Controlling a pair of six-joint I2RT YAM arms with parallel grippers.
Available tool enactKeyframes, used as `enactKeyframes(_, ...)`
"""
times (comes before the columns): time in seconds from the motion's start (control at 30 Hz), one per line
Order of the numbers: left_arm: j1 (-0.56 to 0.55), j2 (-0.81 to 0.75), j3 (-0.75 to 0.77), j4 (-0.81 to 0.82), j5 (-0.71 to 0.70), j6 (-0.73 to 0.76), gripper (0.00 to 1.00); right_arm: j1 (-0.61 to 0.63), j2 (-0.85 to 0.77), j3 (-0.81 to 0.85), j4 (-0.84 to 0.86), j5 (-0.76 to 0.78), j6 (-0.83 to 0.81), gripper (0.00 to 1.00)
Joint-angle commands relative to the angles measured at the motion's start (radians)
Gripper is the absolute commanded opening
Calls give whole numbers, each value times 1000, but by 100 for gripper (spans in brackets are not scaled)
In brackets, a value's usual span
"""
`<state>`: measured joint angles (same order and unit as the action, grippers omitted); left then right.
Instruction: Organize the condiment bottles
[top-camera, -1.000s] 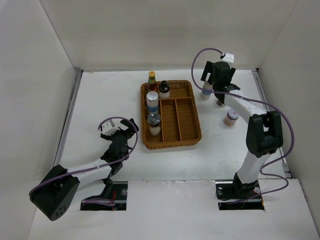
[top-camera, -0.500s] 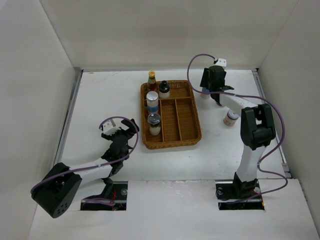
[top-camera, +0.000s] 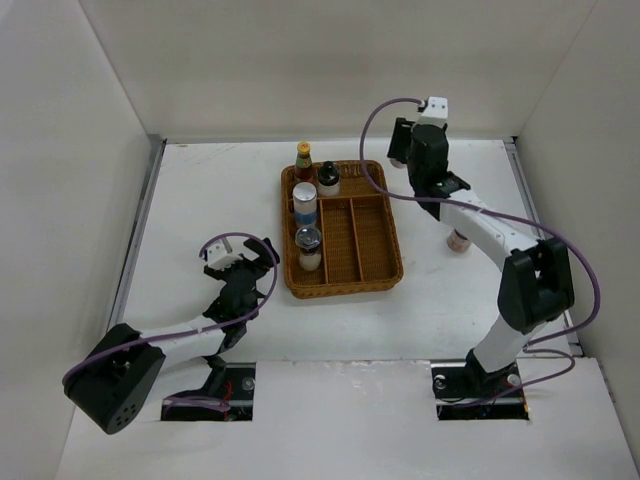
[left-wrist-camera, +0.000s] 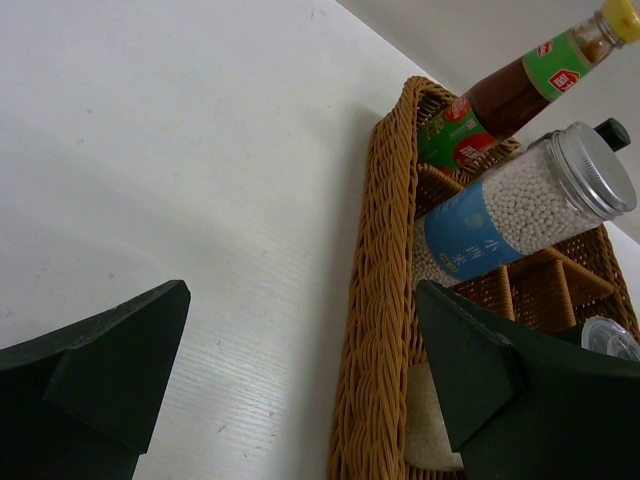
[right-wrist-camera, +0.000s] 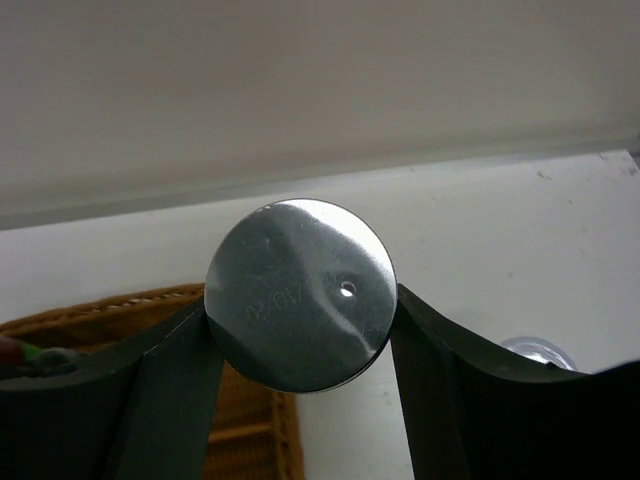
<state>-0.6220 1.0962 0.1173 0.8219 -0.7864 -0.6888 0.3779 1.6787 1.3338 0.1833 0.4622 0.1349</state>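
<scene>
My right gripper (top-camera: 412, 163) is shut on a white cylinder; in the right wrist view its silver lid (right-wrist-camera: 300, 295) sits squeezed between both fingers (right-wrist-camera: 300, 312), held by the tray's far right corner. The wicker tray (top-camera: 385, 262) holds in its far row a black-capped jar, and in its left column a white blue-labelled cylinder (top-camera: 305, 203) and a short jar (top-camera: 309, 247). The dark red sauce bottle (top-camera: 304, 160) stands at the tray's far left corner. A pink-labelled jar (top-camera: 458, 241) stands on the table, partly behind the right arm. My left gripper (top-camera: 250, 262) is open and empty, left of the tray.
In the left wrist view the tray rim (left-wrist-camera: 385, 300) runs between my open fingers (left-wrist-camera: 300, 300), with the sauce bottle (left-wrist-camera: 510, 90) and the blue-labelled cylinder (left-wrist-camera: 520, 205) beyond. White walls enclose the table on three sides. The tray's middle and right compartments hold nothing.
My right gripper has risen near the tray's far right corner, carrying the white cylinder. The left arm has barely moved.
</scene>
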Motion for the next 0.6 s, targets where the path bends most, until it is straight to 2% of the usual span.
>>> enactKeyframes(0.0,5,8,27,48,12,-12,100,51,38,91,124,-48,21,56)
enactKeyframes(0.23,3,-7,22,48,12,-12,100,114,231,223,78,-82,75,57)
enactKeyframes(0.47,2,-18,19,48,12,-12,100,121,332,216,77,-102,118,59)
enactKeyframes(0.57,5,-9,19,48,9,-12,100,123,332,182,79,-105,132,68)
